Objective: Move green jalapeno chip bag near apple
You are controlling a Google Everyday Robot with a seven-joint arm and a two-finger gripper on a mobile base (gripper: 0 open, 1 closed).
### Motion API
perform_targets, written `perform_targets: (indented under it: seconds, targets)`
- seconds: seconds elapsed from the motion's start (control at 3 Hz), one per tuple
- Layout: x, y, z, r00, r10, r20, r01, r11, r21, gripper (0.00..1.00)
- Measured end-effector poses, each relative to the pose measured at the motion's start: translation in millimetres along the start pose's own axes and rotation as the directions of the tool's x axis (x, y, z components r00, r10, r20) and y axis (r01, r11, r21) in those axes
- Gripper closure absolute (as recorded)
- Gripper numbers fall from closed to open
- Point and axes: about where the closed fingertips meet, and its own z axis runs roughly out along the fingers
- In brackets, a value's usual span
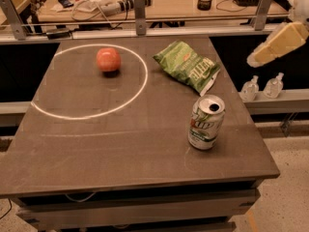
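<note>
The green jalapeno chip bag (189, 66) lies flat and crinkled on the dark table, at the back right, with its white end seam toward the right edge. The red-orange apple (107, 59) sits at the back left, inside a white painted circle (87, 114). The bag is apart from the apple, just outside the circle's right side. My gripper (260, 54) hangs in the air at the far right, beyond the table's right edge, above and to the right of the bag, touching nothing.
An opened green-and-white soda can (206, 123) stands upright in front of the bag, near the right edge. Two small clear bottles (263, 87) stand on a ledge to the right. A rail with posts (140, 11) and a cluttered desk lie behind the table (120, 153).
</note>
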Motion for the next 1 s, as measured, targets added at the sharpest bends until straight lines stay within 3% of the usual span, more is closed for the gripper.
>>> perform_targets:
  seconds: [0.33,0.67,1.0]
  targets:
    - [-0.4,-19.8,51.0,0.990,0.098,0.099,-0.089,0.9917,-0.092,0.00]
    - [2.0,-26.7,103.6,0.976,0.176,0.128,-0.150,0.9702,-0.191,0.00]
    - [-5.3,-26.0,141.9,0.979,0.147,0.140,-0.115,0.9702,-0.213,0.00]
